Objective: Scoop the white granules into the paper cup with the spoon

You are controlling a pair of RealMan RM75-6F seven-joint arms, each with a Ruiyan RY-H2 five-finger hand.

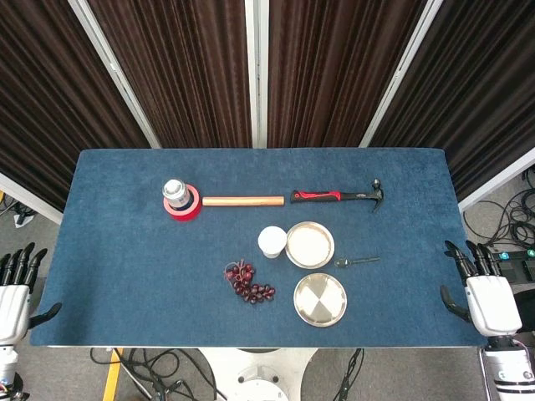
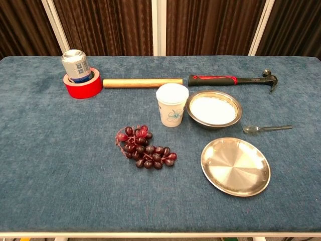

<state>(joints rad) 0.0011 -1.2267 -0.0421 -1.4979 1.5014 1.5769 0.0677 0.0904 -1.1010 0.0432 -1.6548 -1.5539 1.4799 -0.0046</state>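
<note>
1. Spoon (image 2: pixel 267 128) x1: lies flat on blue cloth, right of center, handle pointing to the right edge, bowl end twd the granule bowl. Apart from it, small gap. No hand touches it.
2. White granules (image 2: pixel 214 109) sit in 1 steel bowl (image 2: pixel 232 102), just behind-left of spoon.
3. Paper cup (image 2: pixel 172 104) x1, upright, mouth open, just beside bowl's left rim; contact or not, can't tell.
4. Flat steel plate (image 2: pixel 235 166) x1, in front of bowl, nearer the front edge, apart from spoon.
5. Grape bunch (image 2: pixel 144 148) x1, front-left of cup, well apart from plate.
6. Back row: hammer (image 2: pixel 231 79) x1, red/black grip, head twd right; wooden rod (image 2: pixel 143 83) x1 in line w/ it, ends near each other; red tape roll (image 2: pixel 83 86) x1 at left w/ 1 can (image 2: pixel 75 65) standing in its hole.
7. Open room: wide bare cloth on left half and along front-left; right strip betw. spoon and table edge (image 1: pixel 456 251) also bare; back edge runs along dark curtains.
8. Left hand (image 1: pixel 12 288): off table at the front-left corner, fingers spread up, holds nothing.
9. Right hand (image 1: pixel 489 296): off right edge, near the front corner, fingers apart, holds nothing. Both seen in head view only.
</note>
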